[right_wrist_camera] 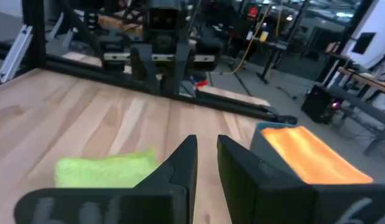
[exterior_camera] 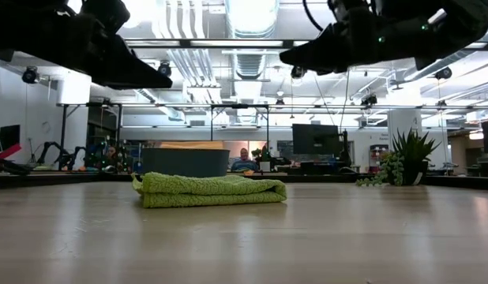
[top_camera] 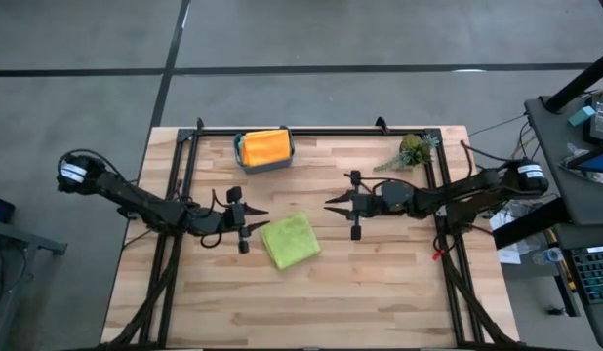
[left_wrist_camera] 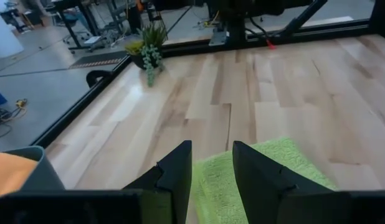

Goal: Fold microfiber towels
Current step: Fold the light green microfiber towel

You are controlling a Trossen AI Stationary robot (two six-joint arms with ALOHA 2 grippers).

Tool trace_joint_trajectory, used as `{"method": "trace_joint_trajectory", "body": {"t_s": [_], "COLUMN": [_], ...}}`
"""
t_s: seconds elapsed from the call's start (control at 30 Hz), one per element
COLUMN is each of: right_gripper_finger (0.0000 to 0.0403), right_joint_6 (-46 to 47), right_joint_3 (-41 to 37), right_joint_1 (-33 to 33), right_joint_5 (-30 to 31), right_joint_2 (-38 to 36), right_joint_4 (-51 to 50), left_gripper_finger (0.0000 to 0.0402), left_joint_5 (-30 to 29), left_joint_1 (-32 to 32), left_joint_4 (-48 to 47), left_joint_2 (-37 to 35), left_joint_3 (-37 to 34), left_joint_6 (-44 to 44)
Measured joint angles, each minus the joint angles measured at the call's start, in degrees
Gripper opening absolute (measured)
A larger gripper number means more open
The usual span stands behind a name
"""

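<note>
Lime green towel (top_camera: 290,241) lies folded on the wooden table (top_camera: 380,283), near its middle, edges roughly stacked; in the low view (exterior_camera: 210,190) it shows as a flat layered bundle, free of both arms. Orange towel (top_camera: 264,146) sits folded inside the grey-blue bin (top_camera: 265,163) at the table's far edge; also seen in the right wrist view (right_wrist_camera: 311,155). Left gripper (top_camera: 255,212) hovers above the table just beside the lime green towel's left edge, touching nothing; fingers (left_wrist_camera: 180,171) stand a narrow gap apart, nothing between them. Right gripper (top_camera: 330,205) hovers to the right of the towel, apart from it; fingers (right_wrist_camera: 183,165) nearly together, a slim gap, empty. Plant sprig (top_camera: 409,152) lies near the far right corner.
</note>
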Motion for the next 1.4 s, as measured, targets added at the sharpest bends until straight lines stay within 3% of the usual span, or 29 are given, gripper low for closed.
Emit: {"method": "trace_joint_trajectory", "body": {"t_s": [0.3,1.4], "right_gripper_finger": [0.0054,0.0054], "right_joint_6": [0.22,1.93], "right_joint_3": [-2.3,-2.56], "right_joint_1": [-1.49,-1.33], "right_joint_5": [0.04,0.04], "right_joint_2": [-1.83,-4.45], "right_joint_4": [0.37,-0.09], "left_gripper_finger": [0.0102,0.0102], "left_joint_5": [0.12,0.03], "left_joint_1": [2.48,2.48], "left_joint_4": [-0.59,-0.55], "left_joint_2": [-0.23,-0.08], "left_joint_3": [0.0,0.0], "left_joint_6": [1.34,1.14]}}
